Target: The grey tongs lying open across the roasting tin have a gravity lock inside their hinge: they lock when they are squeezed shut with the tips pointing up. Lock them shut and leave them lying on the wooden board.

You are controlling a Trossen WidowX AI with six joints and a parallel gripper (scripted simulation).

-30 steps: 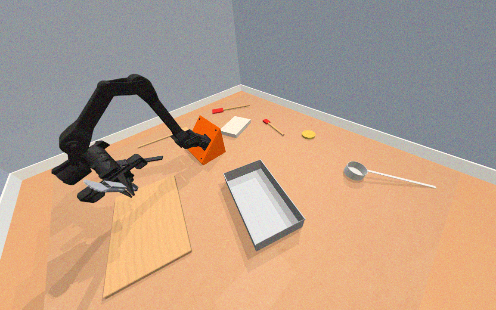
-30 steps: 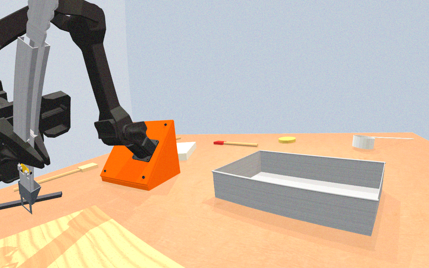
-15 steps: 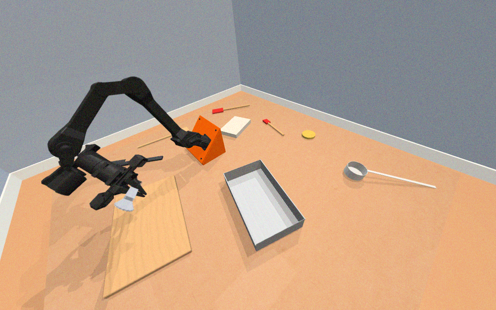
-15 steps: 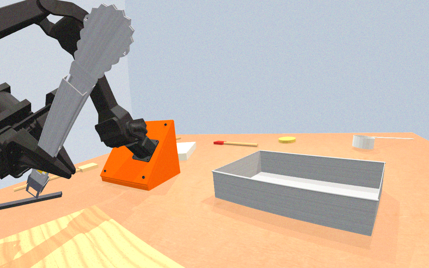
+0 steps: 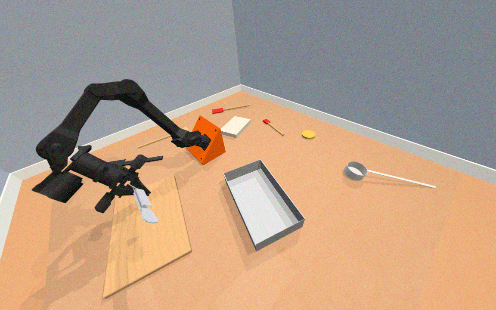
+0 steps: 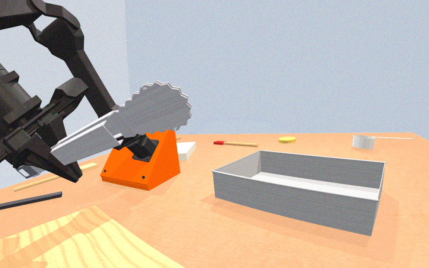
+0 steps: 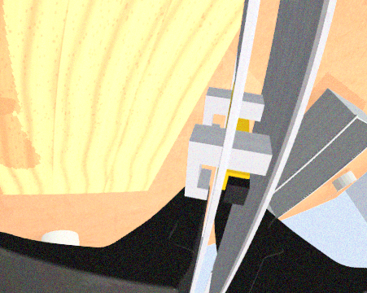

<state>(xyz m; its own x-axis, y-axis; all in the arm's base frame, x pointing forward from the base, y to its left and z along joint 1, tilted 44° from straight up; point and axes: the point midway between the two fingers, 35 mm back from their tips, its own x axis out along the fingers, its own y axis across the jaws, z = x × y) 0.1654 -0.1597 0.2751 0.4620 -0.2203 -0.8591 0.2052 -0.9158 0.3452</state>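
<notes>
My gripper (image 5: 130, 187) is shut on the grey tongs (image 5: 144, 206) and holds them in the air over the far end of the wooden board (image 5: 146, 232). The two tong arms are pressed together. In the exterior view the tongs (image 6: 132, 123) slope gently, their scalloped tips a little higher than the hinge end, which sits by my fingers (image 6: 47, 156). The wrist view shows the closed arms (image 7: 259, 130) with the white hinge block and a yellow part above the board (image 7: 97, 71). The roasting tin (image 5: 262, 201) is empty.
An orange wedge stand (image 5: 206, 140) stands behind the board. A black flat tool (image 6: 17, 202) and a wooden stick (image 5: 157, 140) lie near the arm base. A white block (image 5: 235, 126), two red spatulas (image 5: 273, 125), a yellow disc (image 5: 308, 134) and a ladle (image 5: 358, 170) lie further off.
</notes>
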